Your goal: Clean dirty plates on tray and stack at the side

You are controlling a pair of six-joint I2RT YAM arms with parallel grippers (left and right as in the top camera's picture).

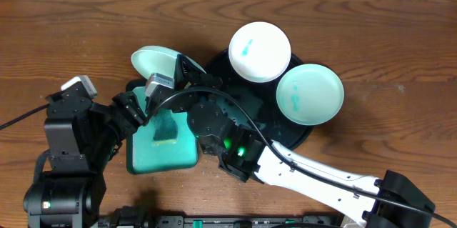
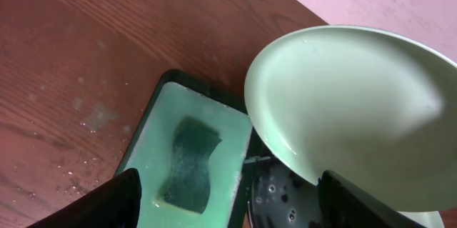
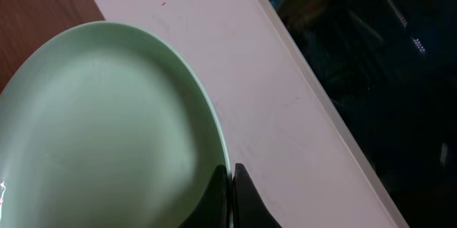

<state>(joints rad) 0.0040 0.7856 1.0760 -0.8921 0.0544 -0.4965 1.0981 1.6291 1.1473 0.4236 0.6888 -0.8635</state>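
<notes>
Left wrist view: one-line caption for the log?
Mint plate tilted near the sponge tray, sponge lying inside, left gripper open.

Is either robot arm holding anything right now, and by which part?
Yes. The right end effector pinches the pale green plate by its rim, closed tight on the edge. The left end effector is open and holds nothing.

Right gripper [image 1: 180,69] clamping 1 mint plate [image 1: 152,60], 2 smeared plates [image 1: 259,51] [image 1: 309,94] on black tray [image 1: 294,136]

Robotics lab bench: wooden table [image 1: 71,28], two cabled arms [image 1: 321,178]
</notes>
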